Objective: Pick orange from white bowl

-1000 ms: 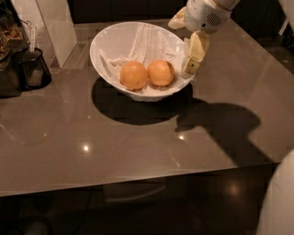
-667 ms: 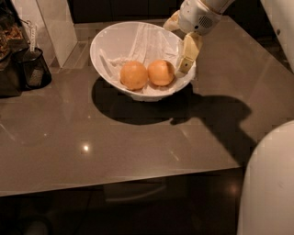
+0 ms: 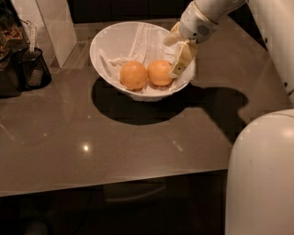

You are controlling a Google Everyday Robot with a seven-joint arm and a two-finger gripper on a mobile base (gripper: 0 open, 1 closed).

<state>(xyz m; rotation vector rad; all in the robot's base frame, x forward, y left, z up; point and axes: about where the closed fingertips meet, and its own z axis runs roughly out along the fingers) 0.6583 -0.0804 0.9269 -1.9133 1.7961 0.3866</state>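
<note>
Hand [image 3: 180, 62] — upper right, tip downward, on white arm [image 3: 209, 13]

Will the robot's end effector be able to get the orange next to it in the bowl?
Probably yes: the end effector hangs at the bowl's rim beside that orange, nothing between them.

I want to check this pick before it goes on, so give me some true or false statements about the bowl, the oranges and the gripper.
1. Two oranges lie side by side in the white bowl. True: the left orange and the right orange.
2. The gripper hangs over the table's left edge. False: it is at the bowl's right rim, close beside the right orange.
3. The bowl is bare inside. False: crumpled white paper lines it.
4. The bowl stands on a brown table. True.
5. One orange is lifted clear of the bowl. False: both lie inside it.
</note>
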